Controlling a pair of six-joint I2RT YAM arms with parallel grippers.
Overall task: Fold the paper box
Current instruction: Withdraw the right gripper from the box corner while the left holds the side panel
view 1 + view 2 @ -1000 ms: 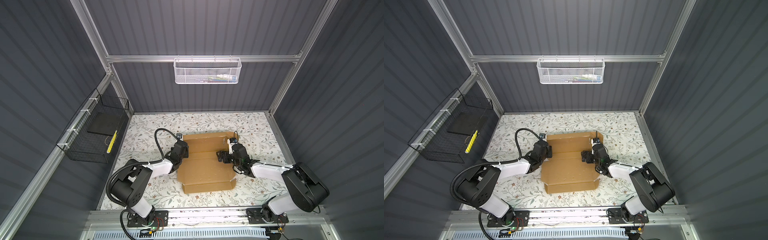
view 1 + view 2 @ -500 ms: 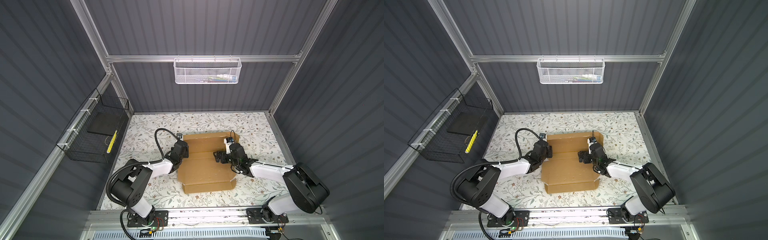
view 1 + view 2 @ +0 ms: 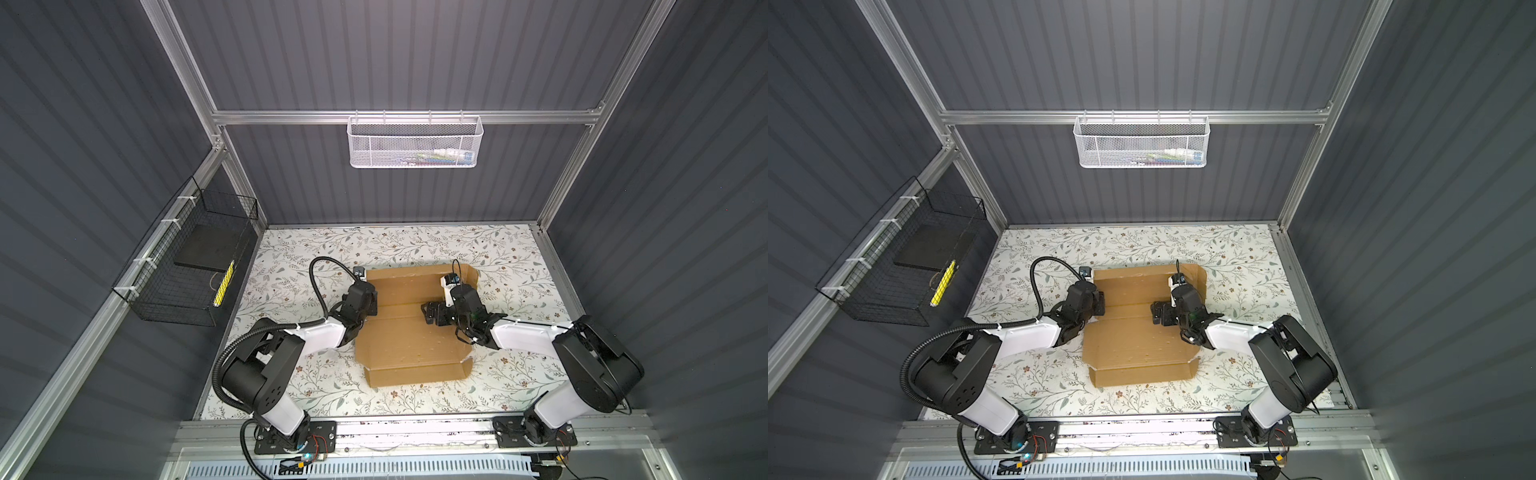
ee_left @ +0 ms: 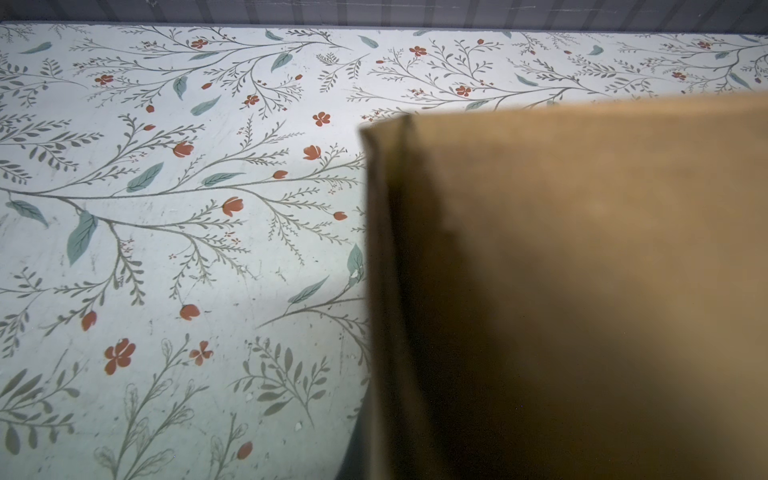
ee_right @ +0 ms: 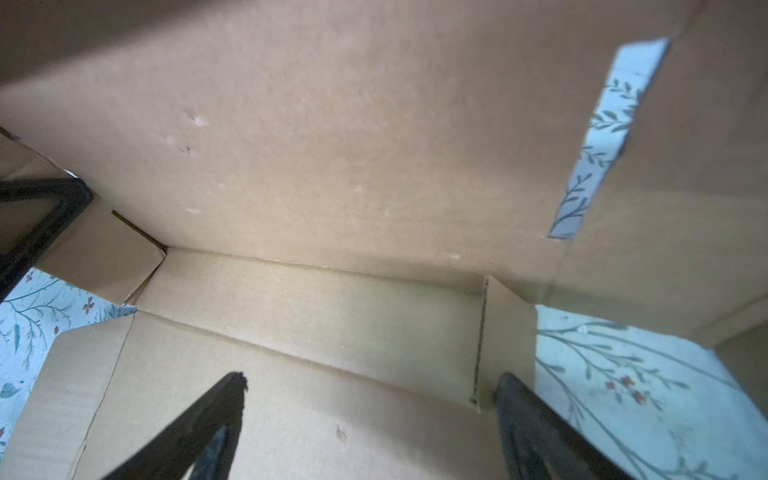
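The only print in sight is on a tube lying in the white mesh basket (image 3: pixel 415 143) on the back wall, and it is too small to read.

The paper box (image 3: pixel 409 332) lies in the middle of the floral worktop (image 3: pixel 291 266), between the two arms. It is plain brown corrugated cardboard, matt and unprinted, with small dents on its inner face. In both top views the broad middle panel lies flat, the near strip is folded up into a low wall with small corner tabs, and the far panel rises beyond a double crease, with a rounded flap standing at its far right corner. The right wrist view shows a narrow slot (image 5: pixel 598 145) cut through a panel, with the leafy worktop visible through it.

The left pincer (image 3: pixel 370 301) sits at the box's left edge, closed; whether it pinches the cardboard cannot be told, since the left wrist view shows only a blurred brown flap (image 4: pixel 561 291) up close. The right pincer (image 5: pixel 372 378) is spread wide over the box's inner crease and holds nothing; one finger (image 5: pixel 523 407) is just beside a small upright tab.

A black wire basket (image 3: pixel 187 266) hangs on the left wall.
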